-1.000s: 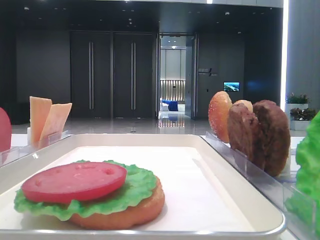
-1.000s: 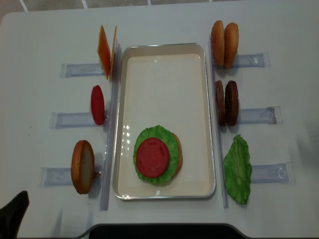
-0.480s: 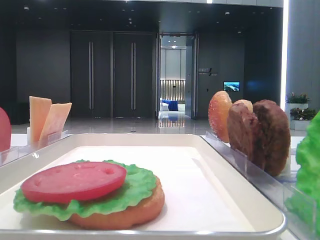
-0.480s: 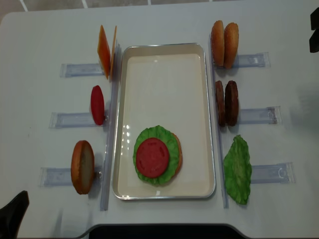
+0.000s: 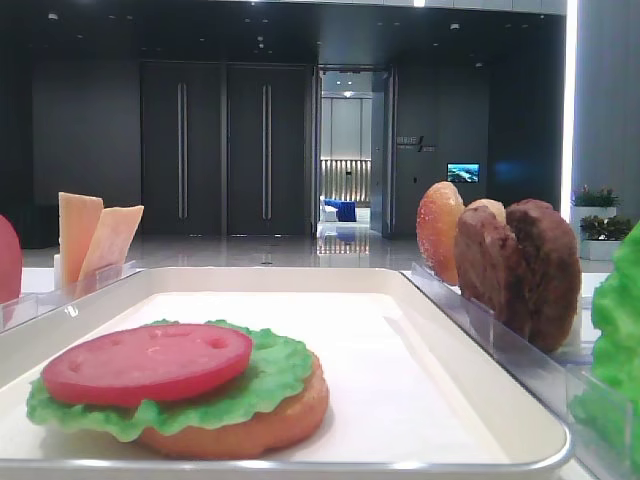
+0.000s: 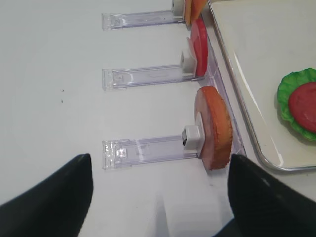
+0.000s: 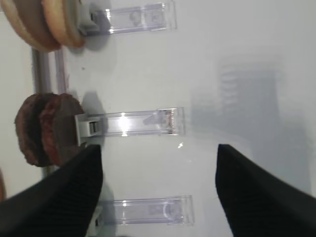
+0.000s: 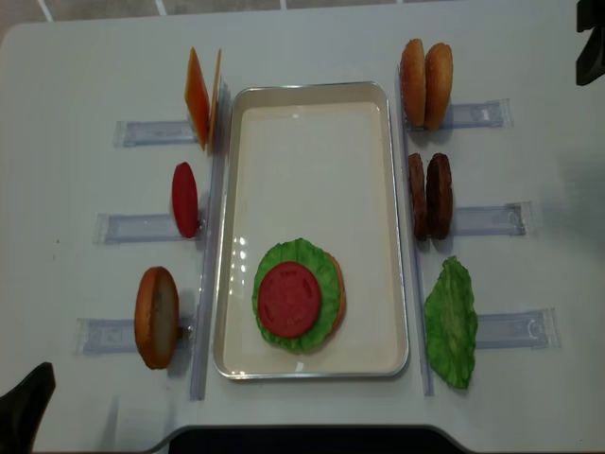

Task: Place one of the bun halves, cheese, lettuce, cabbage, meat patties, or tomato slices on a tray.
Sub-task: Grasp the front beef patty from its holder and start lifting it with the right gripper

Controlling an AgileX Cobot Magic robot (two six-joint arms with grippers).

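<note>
Two grainy brown meat patties [image 8: 429,196] stand upright beside the glossy cream tray [image 8: 312,151]; both grippers gape empty.

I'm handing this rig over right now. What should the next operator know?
Left gripper: open, empty, hovering by the left racks near a bun half.
Right gripper: open, empty, over the table beside the meat patties.
On the tray: a stack of bun half, lettuce and tomato slice.
In racks to the left: cheese, tomato, bun half. To the right: two bun halves, two patties, a lettuce leaf.
Done: three layers stacked.
Left: likely a patty or cheese next, with the right gripper closest to the patties.
</note>
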